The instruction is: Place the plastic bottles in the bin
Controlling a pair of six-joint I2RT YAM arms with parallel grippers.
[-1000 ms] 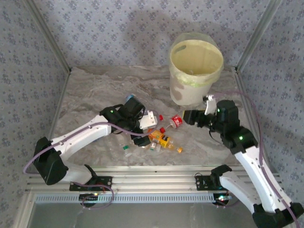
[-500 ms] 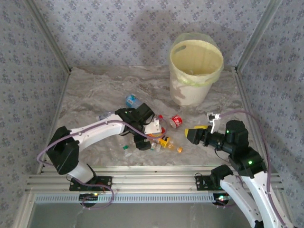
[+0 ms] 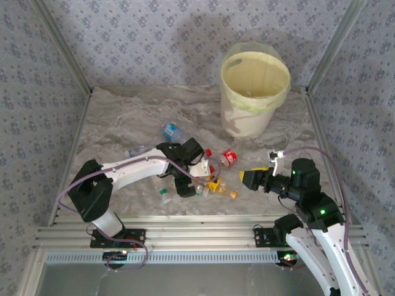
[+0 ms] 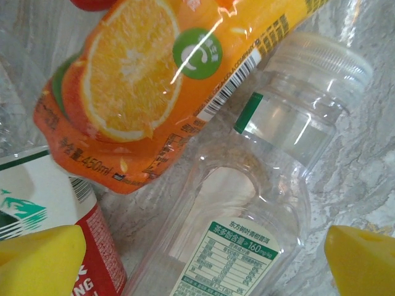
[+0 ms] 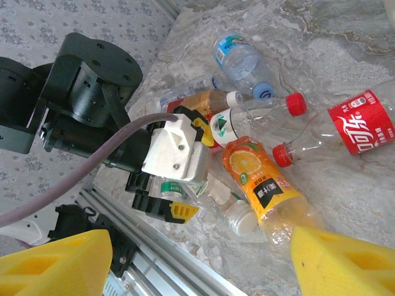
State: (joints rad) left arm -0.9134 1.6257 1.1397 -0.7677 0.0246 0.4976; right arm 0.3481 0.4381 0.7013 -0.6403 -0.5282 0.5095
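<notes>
Top view. At 1 o'clock on the marbled table (image 3: pixel 123 117), the bin (image 3: pixel 244 120), upright, bag-lined mouth open. Near 6 o'clock, a loose heap of plastic bottles (image 3: pixel 213 184), all lying on the table, well apart from the bin. At 11 o'clock of the heap, a blue-label bottle (image 3: pixel 174 131) on its side. At 9 o'clock, a clear bottle (image 3: pixel 139 150). At 1 o'clock, a red-label bottle (image 3: pixel 228 157). Left gripper (image 3: pixel 194 180) low over the heap's 9 o'clock side. Right gripper (image 3: pixel 249 179) at 3 o'clock of the heap, pointing toward it, apart from every bottle.

Left wrist view. Pincer spread wide, yellow pads (image 4: pixel 37 259) at 7 and 5 o'clock, straddling a green-label bottle (image 4: pixel 247 216) with a white cap (image 4: pixel 321 68) at 2 o'clock. No telling whether either pad touches it. At 11 o'clock, an orange-label bottle (image 4: pixel 154 80) lying against the green-label one. At 8 o'clock, just beside the pad there, a red-and-white label (image 4: pixel 55 246).

Right wrist view. Pincer wide here too, empty, yellow pads at 7 and 5 o'clock with table and heap beyond. Orange-label bottle just off centre toward 5 o'clock, red-label bottle at 3 o'clock, blue-label bottle at 12 o'clock. Left gripper at 9 o'clock of centre, down among the bottles.
</notes>
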